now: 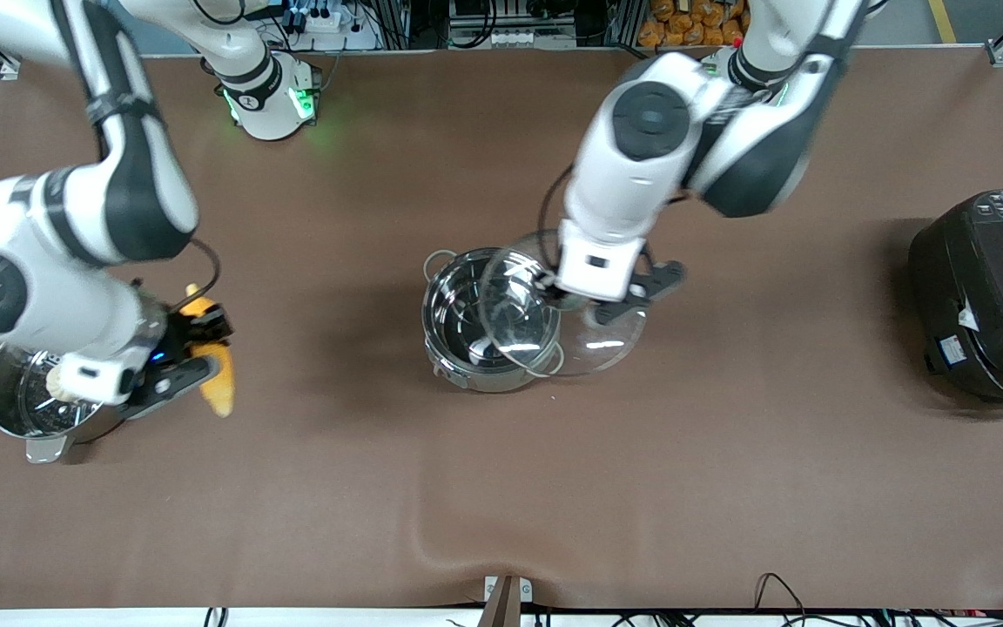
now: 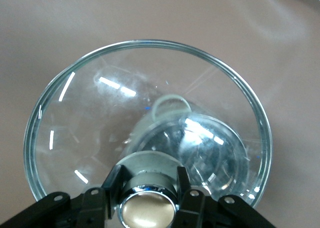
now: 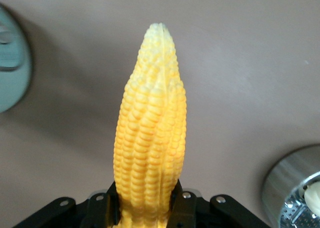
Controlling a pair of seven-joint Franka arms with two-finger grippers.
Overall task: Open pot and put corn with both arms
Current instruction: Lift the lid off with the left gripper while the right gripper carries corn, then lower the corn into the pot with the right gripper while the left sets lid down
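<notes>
Front view: the left pincer grasps the lid by its knob, holding it tilted over the open pot at mid-table. The right pincer is clenched on the corn, just beside the steamer pot.

Left wrist view: fingers clamp the shiny knob.

Right wrist view: the cob stands out from the fingers.
</notes>
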